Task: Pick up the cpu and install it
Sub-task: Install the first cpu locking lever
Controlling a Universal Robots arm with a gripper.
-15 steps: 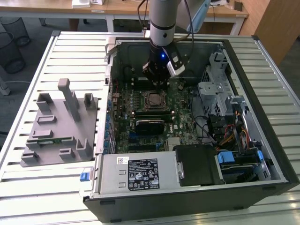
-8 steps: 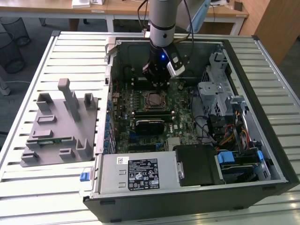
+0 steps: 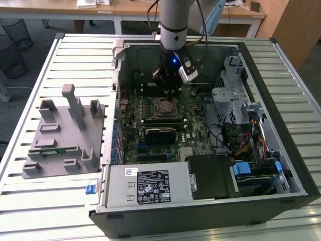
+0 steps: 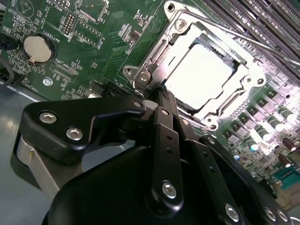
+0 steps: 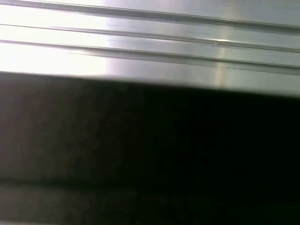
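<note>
Your claw (image 4: 161, 93) hangs pressed together, pinching nothing, just beside the cpu (image 4: 199, 77) seated in its socket (image 4: 154, 49).

— Support surface?
— A ribbed metal table (image 3: 60, 201).
— Items directly on it?
— An open computer case (image 3: 281, 201) toward the exterior view's right; a grey fixture tray (image 3: 55, 160) toward the exterior view's left, just beside the case.
</note>
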